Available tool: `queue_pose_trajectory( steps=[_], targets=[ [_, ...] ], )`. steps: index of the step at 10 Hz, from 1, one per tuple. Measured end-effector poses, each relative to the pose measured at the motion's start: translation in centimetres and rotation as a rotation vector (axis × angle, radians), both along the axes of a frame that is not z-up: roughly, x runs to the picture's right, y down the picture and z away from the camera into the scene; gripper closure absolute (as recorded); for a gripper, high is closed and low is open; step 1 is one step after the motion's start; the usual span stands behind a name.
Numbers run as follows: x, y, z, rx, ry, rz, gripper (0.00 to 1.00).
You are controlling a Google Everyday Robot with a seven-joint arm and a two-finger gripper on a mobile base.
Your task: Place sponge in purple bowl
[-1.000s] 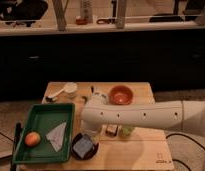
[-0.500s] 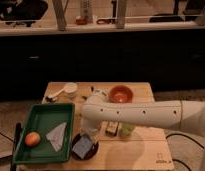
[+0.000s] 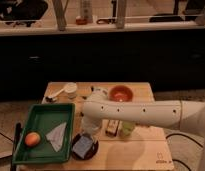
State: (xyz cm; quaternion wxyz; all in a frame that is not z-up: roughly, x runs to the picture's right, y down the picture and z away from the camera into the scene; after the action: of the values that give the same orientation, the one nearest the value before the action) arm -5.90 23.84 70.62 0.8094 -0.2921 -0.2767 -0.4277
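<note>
Hand sits low at the end of the white arm, just at 12 o'clock of the purple bowl and close over it; whether it is open or closed I cannot tell from this angle. And the sponge is lying inside that bowl, down at 7 o'clock on the counter! Over the last second very little has changed: sponge and bowl sit exactly where they were, and the wrist has only shifted a touch above them. That reads to me like the hand is over the sponge to grasp it. The orange bowl at 1 o'clock and the brown-and-white block mid-counter sit untouched, as does the green tray at 9 o'clock.
</note>
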Motion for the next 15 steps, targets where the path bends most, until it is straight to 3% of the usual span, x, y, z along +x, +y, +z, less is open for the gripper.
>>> queue_pose_trajectory(
  steps=[9,15],
  targets=[
    [0.15,-0.18,0.05,-0.012,-0.019,-0.027,0.2],
    [0.18,-0.15,-0.2,0.01,-0.037,-0.015,0.2]
  ],
)
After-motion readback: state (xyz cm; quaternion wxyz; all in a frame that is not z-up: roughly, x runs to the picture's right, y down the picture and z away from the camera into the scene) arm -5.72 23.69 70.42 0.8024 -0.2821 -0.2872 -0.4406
